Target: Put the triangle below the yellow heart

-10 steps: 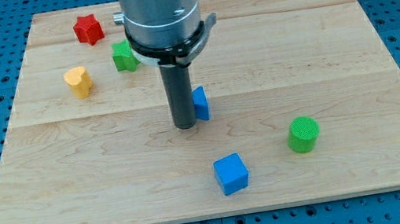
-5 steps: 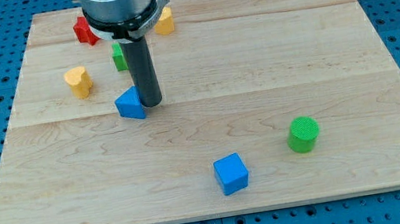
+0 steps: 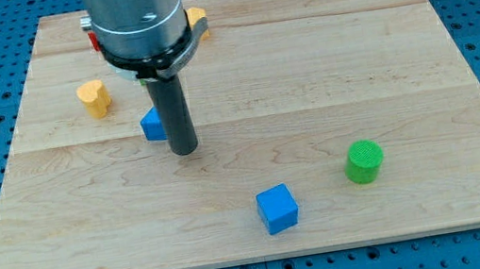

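Note:
The blue triangle (image 3: 152,126) lies on the wooden board (image 3: 401,63), below and to the right of the yellow heart (image 3: 94,97), partly hidden behind my rod. My tip (image 3: 184,149) rests on the board just right of and slightly below the triangle, close against it. The heart sits near the board's left side.
A blue cube (image 3: 278,208) lies at the bottom centre and a green cylinder (image 3: 363,161) to its right. A yellow block (image 3: 196,19) and a red block (image 3: 94,42) peek out behind the arm at the view's top. A green block is hidden by the arm.
The tip pushed the blue triangle leftward from the board's middle toward the heart, then slid down and slightly right. The arm now covers the green and red blocks.

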Controlling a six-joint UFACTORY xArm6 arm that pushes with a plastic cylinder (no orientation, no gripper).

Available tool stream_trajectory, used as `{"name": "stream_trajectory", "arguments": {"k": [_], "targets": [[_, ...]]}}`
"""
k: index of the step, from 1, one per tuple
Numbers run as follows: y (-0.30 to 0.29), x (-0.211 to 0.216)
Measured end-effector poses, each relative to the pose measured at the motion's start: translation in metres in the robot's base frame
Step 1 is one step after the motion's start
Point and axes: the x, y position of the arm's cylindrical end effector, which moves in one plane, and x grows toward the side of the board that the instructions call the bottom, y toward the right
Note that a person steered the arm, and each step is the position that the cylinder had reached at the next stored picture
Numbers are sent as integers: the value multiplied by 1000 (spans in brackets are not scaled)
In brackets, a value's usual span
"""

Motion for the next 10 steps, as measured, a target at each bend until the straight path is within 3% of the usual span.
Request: {"name": "stream_trajectory", "arguments": {"k": [4,5,6,9,10], "targets": [[-52,-19],[6,-25],[-6,-53],[-81,-55],[-37,-49]]}}
